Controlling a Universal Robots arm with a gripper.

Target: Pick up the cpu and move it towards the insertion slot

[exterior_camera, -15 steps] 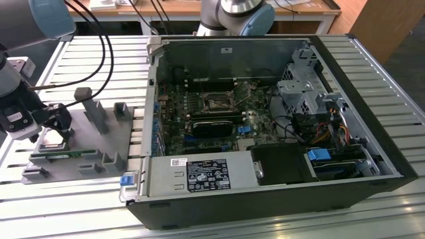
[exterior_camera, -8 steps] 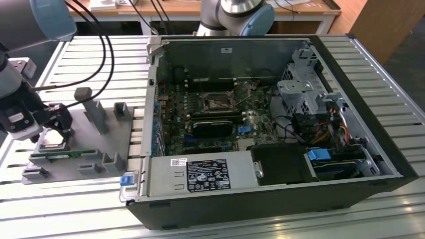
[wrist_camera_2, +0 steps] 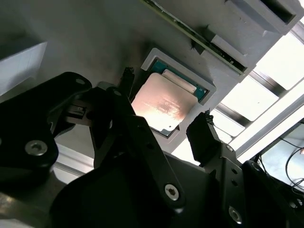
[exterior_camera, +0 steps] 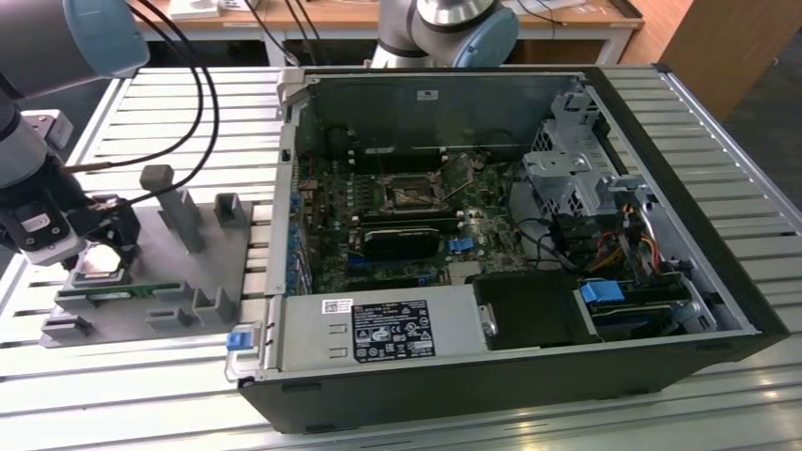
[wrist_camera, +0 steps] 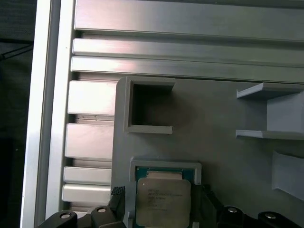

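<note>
Now the released tool [wrist_camera_2: 166, 97] straddles the cpu [wrist_camera_2: 160, 108] (a gap beside each edge).

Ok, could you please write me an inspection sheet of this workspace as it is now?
Surface: slatted metal table, carrying a grey tray and an open computer case.
Job's things: cpu lies flat in its tray recess; insertion slot is on the board inside the case, well apart from the cpu.
Clutter: green memory stick on the tray beside the cpu.
Grippers: gripper over the cpu, jaws open, one on each side, not gripping.
Cables: black cables cross the table toward the arm; wiring bundles inside the case.
Surroundings: wooden desk behind the table.
</note>
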